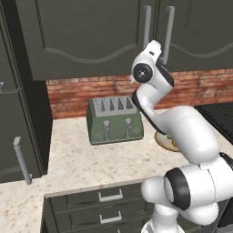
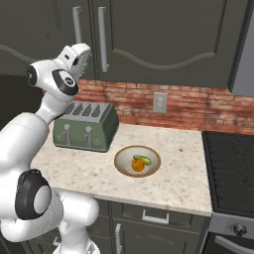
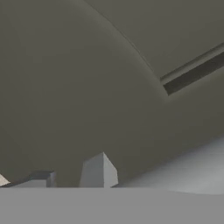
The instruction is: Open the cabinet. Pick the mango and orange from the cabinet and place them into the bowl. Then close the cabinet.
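Spanning the wall above the toaster, the cabinet has both doors shut, the two silver bar handles side by side above the toaster's right end. Worktop, speckled beige, carries the toaster against the brick backsplash. Black stove sits well to the toaster's right, beyond the bowl. Drawer unit lies below and in front of the toaster. Toaster: green, four slots, upright.

The arm reaches up above the toaster; tool held just in front of the cabinet doors near the lower ends of the handles, jaws spread fully wide, gripping nothing. In the hand view one finger tip rises close before the grey door panel.

Bowl on the worktop, just right of and in front of the toaster. Orange and mango both lie in the bowl, touching, the mango on the side farther from the toaster.
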